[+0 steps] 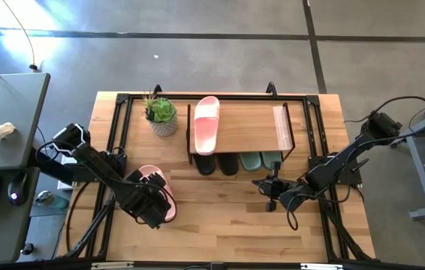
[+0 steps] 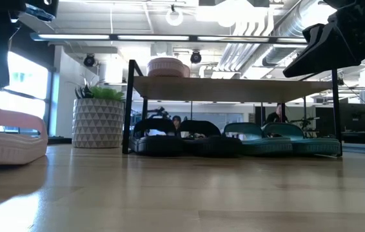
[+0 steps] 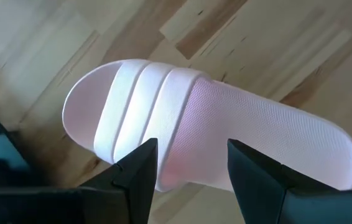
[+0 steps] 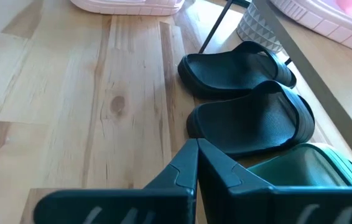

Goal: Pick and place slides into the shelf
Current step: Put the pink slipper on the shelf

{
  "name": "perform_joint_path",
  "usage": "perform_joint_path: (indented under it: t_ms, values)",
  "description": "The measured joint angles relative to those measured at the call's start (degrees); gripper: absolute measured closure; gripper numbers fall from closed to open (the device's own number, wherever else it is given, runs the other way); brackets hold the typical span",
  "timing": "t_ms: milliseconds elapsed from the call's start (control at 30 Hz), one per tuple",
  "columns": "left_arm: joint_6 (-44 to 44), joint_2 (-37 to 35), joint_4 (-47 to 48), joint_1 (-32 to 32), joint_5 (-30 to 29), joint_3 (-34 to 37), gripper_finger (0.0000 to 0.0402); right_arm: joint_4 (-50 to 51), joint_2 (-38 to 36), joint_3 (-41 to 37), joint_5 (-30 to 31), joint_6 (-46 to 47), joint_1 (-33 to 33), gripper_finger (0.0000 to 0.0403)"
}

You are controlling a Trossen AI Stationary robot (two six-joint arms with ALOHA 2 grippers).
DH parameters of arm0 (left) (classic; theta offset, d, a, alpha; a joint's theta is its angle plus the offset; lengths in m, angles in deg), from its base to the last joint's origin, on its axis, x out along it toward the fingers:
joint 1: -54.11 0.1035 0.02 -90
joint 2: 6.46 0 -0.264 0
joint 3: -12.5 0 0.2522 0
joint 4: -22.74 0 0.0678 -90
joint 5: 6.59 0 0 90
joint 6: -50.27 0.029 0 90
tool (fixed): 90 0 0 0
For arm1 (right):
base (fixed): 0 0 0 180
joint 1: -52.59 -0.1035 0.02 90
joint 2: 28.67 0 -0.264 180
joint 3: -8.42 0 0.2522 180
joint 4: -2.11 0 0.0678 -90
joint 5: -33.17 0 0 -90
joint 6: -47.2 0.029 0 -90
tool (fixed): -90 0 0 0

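On the wooden table [image 1: 227,217], the last pink slide [image 3: 213,124] lies in front of the shelf [image 1: 246,127], light, soft rubber best pinched across its side edge beneath the left gripper [image 3: 191,165], spread open above it, while the right gripper [image 4: 196,155] waits pressed closed

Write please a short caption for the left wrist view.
Open left gripper poised above a pink slide lying on the wooden table.

You had one pink slide [image 1: 206,124] lying atop the shelf [image 1: 254,127], black slides [image 1: 217,163] and green slides [image 1: 260,160] tucked beneath, another pink slide [image 1: 158,191] on the worktop.
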State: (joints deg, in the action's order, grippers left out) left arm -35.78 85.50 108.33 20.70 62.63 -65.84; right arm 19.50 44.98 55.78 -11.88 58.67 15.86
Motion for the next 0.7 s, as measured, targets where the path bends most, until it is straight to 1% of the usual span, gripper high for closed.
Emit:
perform_joint_path:
  t_ms: [300,467,700]
  values:
    - [-2.56,0.0,0.14,0.0,0.04,0.0,0.0224,0.01,0.01,-0.02,-0.02,0.0,0.0,0.0403]
    - [-2.76,0.02,0.64,0.02,1.25,0.02,0.0224,0.01,0.02,-0.02,-0.04,0.0,0.0,0.0403]
    - [-3.61,0.07,0.76,0.07,2.24,3.38,0.0225,0.01,0.0,-0.02,-0.04,-0.02,0.0,0.0403]
